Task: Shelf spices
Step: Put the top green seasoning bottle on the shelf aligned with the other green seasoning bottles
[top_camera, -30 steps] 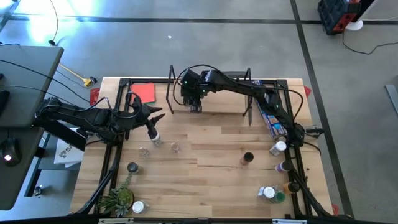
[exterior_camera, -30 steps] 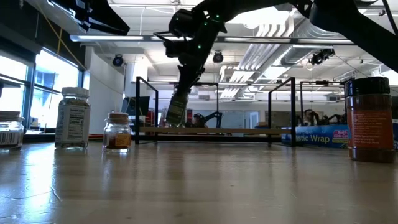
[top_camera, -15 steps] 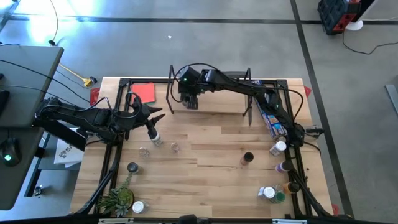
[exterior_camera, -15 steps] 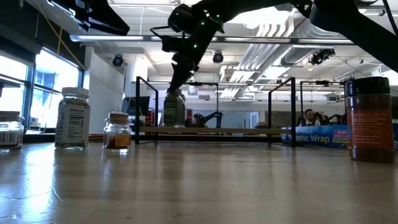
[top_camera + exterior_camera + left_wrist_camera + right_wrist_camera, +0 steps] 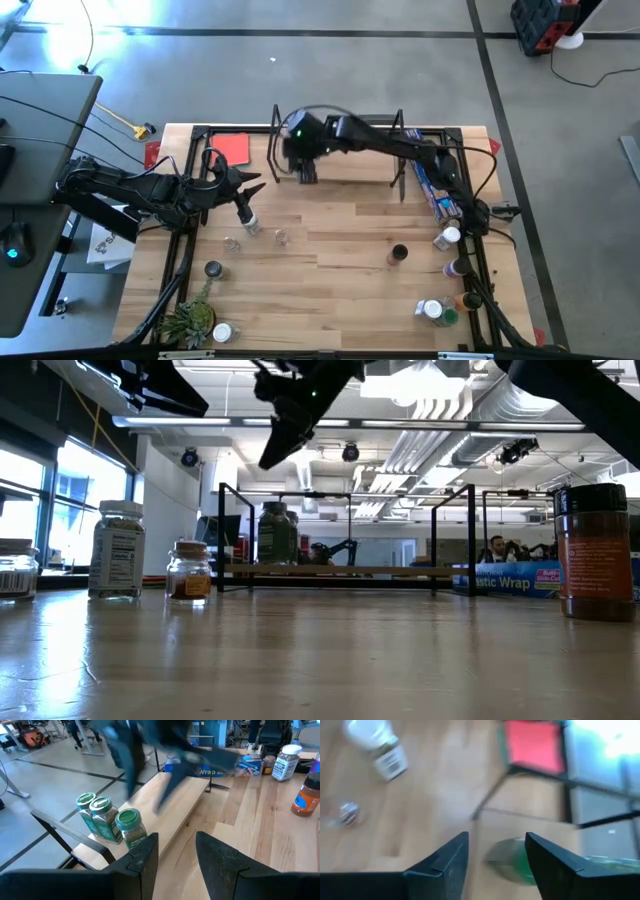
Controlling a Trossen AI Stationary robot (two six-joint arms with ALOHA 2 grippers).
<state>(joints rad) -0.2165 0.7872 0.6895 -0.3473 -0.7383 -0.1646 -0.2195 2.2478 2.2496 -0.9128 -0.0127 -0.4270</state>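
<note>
A green-lidded spice jar is seen standing on the shelf, beside two other green-lidded jars, near the shelf's left end. The step in hand is judged to be the release of this jar. The right gripper is held over that end of the shelf, above the jars in the low view; its fingers are spread apart and nothing is held between them. The right arm is stretched from the table's right side across to the shelf. The left gripper is kept at the table's left side, pointed toward the shelf, its fingers also parted and empty. Many jars are not yet shelved: a white-lidded jar just beside the left gripper, and a group of jars at the right edge. For the next move, one of these must probably be reached and grasped.
</note>
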